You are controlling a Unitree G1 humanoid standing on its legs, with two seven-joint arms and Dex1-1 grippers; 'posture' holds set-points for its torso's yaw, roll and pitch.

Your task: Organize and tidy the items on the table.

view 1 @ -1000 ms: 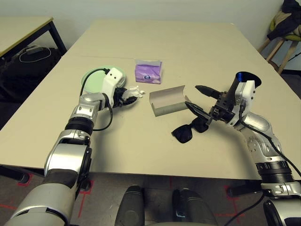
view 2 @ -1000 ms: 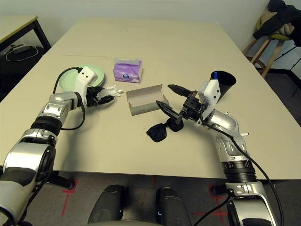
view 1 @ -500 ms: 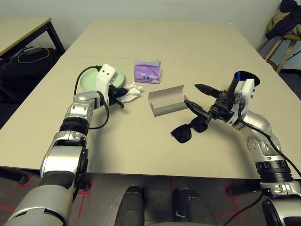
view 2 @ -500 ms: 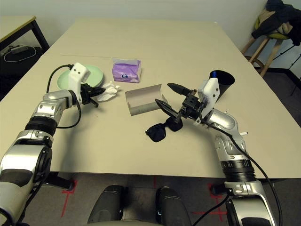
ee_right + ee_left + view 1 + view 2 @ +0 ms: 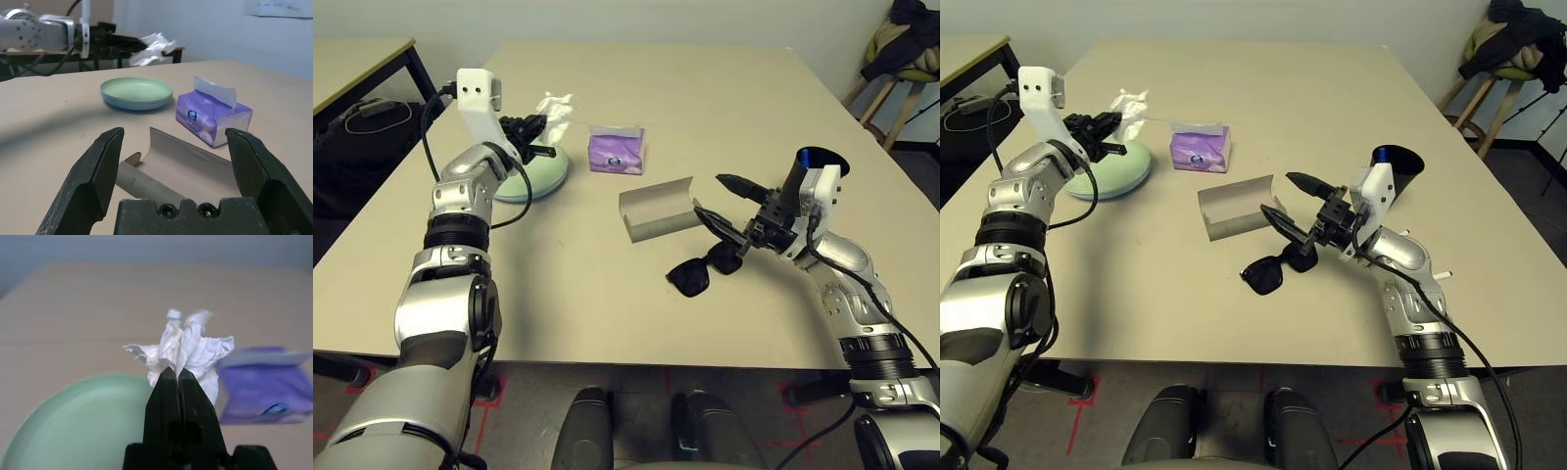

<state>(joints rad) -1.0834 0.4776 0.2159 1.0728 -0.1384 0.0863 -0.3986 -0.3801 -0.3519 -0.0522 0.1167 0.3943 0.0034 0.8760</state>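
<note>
My left gripper [image 5: 540, 127] is shut on the crumpled white tissue [image 5: 553, 108] and holds it in the air above the stacked green and pale blue plates [image 5: 536, 176]. The left wrist view shows the tissue [image 5: 183, 346] pinched between the closed fingertips. A purple tissue pack [image 5: 617, 150] stands right of the plates. My right gripper [image 5: 710, 194] is open, hovering between the open grey-beige glasses case [image 5: 658, 209] and the black sunglasses [image 5: 700, 272], touching neither. The black cup [image 5: 811, 164] stands behind my right wrist. A small white pen [image 5: 1442, 276] lies by my right forearm.
The table [image 5: 607, 313] has bare room in front and at the far end. A black-legged side desk [image 5: 362, 57] with a dark bag [image 5: 367, 137] under it stands at the back left. A stool with clothing [image 5: 906, 59] is at the back right.
My left gripper has closed on the tissue and lifted it from the table beside the plates to above them. The right arm has stayed put.
</note>
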